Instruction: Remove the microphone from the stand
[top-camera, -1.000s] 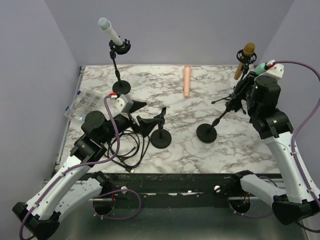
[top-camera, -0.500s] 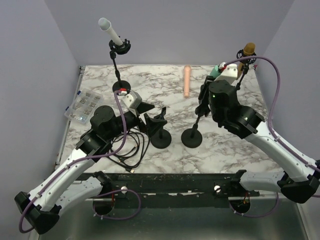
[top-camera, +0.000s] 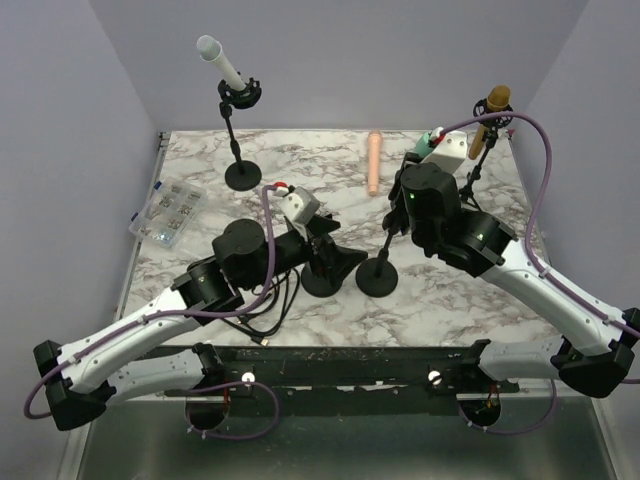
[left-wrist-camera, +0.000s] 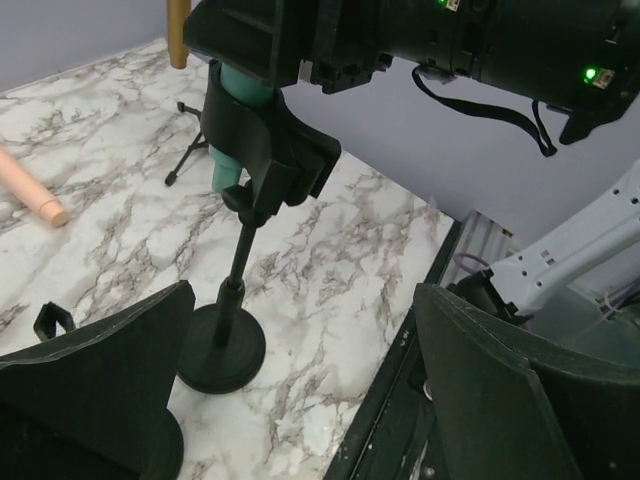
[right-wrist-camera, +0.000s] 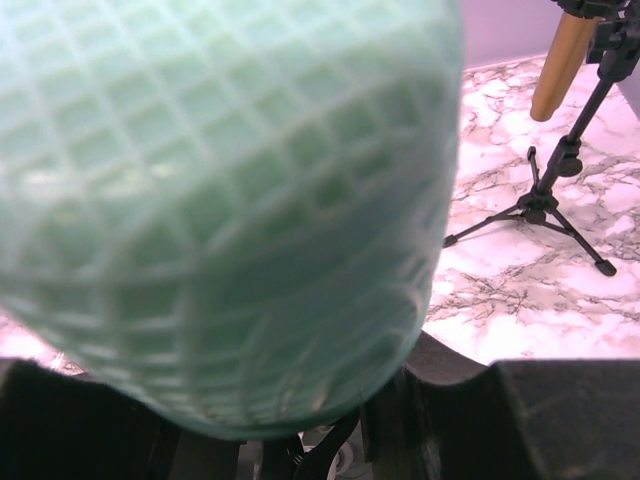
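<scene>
Left gripper (left-wrist-camera: 300, 370), jaws spread wide, moves toward the stand (left-wrist-camera: 222, 345) from its left, probably to grip its upper part. Above that stand, the right gripper (top-camera: 410, 195) jaws clamp the green microphone (right-wrist-camera: 220, 200), apparently not yet out of its clip.

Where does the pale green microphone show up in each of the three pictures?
Top external: green microphone upper right, only a sliver showing.
Left wrist: green microphone upper left, above its black stand.
Right wrist: green microphone mesh head fills the frame.
Shared landmark: gold microphone, in all three.
</scene>
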